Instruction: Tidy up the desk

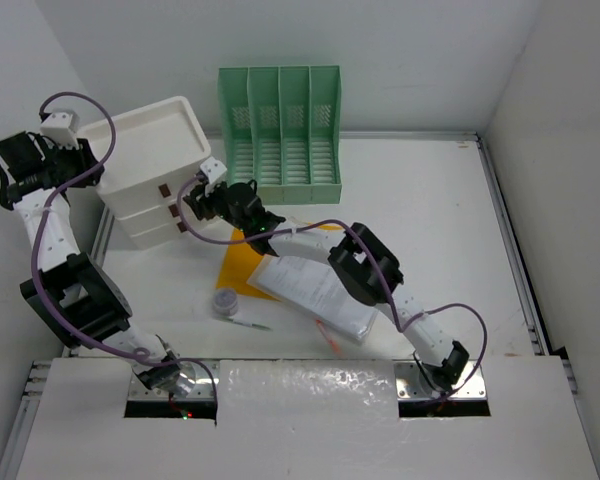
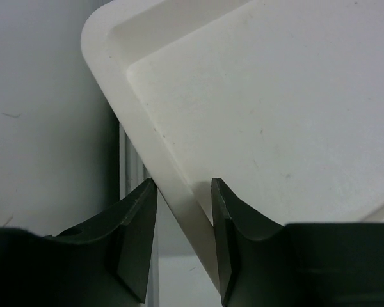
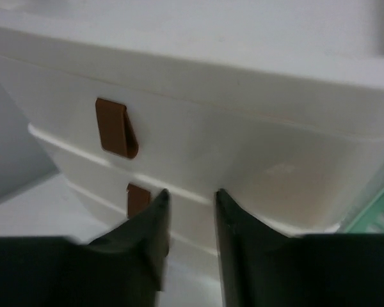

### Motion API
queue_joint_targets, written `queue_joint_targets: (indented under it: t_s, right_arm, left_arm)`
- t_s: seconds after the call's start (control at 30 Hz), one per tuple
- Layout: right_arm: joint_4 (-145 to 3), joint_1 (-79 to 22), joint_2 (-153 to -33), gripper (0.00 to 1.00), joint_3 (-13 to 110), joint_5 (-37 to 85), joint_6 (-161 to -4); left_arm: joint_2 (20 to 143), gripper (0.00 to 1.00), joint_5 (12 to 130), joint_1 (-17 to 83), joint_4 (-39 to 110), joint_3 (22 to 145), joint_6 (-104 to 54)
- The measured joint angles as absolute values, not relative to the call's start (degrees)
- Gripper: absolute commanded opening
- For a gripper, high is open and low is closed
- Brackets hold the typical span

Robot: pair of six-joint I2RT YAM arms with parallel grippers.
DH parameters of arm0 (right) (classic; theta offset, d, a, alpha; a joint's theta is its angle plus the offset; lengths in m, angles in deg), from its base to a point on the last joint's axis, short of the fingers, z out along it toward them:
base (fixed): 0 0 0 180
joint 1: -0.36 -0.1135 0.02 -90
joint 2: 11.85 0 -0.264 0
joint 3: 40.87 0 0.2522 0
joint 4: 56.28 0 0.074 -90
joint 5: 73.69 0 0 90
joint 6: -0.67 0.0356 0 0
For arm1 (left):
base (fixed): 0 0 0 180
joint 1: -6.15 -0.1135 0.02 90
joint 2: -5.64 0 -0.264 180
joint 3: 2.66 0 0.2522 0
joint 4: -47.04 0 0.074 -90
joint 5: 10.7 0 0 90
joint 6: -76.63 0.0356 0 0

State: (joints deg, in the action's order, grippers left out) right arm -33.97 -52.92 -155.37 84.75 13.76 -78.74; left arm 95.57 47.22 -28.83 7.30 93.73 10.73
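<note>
Your white drawer box (image 1: 145, 150) stands at the far left corner of the worktop (image 1: 430, 220), just beside the left rail (image 1: 104, 232). Its top is a shallow tray, and the left wrist view shows that tray's rim and plain white floor. Below the tray the stacked drawers are pushed in, each with a brown pull tab (image 3: 116, 128), so you cannot see what they hold.

Just to its right, against the far wall, stands the green file organizer (image 1: 280, 125). It has four upright slots, and their slatted floors are in view. You cannot tell whether the two containers touch.

Your left fingers (image 2: 148, 201) are clamped on the tray's rim at the box's left side, close to the wall. Your right fingers (image 3: 160, 214) are slightly apart and grip nothing. They face the drawer fronts, with the lower tab just beside one tip, and you cannot tell whether they touch the drawer.

The worktop fills the middle of the overhead view under both arms and is edged with silver rails. Loose items lie in the middle, under your right arm:
- a yellow envelope (image 1: 238, 268)
- a white printed packet (image 1: 305, 288) partly over the envelope
- a small grey round cap (image 1: 224, 300)
- a pen (image 1: 248, 322) near the cap
- a thin orange item (image 1: 332, 338) at the packet's near edge

From the packet to the right rail (image 1: 510, 270) the surface is bare white. On the left, the box, rail and wall crowd your left arm.
</note>
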Motion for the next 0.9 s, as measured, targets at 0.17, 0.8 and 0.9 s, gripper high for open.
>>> queue_joint_targets:
  t_s: [0.17, 0.8, 0.9]
  right_arm:
    - [-31.0, -55.3, -151.8, 0.55, 77.7, 12.9, -78.3]
    - [-32.6, -61.4, -163.0, 0.46, 87.6, -6.5, -73.7]
    - [-32.8, -61.9, -164.5, 0.43, 89.8, -8.0, -73.8]
  left_arm:
    - [95.6, 0.00, 44.0, -28.9, 7.3, 93.2, 8.5]
    - [86.5, 0.00, 47.5, -29.2, 14.9, 81.6, -5.1]
    - [86.1, 0.00, 47.9, -29.2, 15.7, 80.9, -5.5]
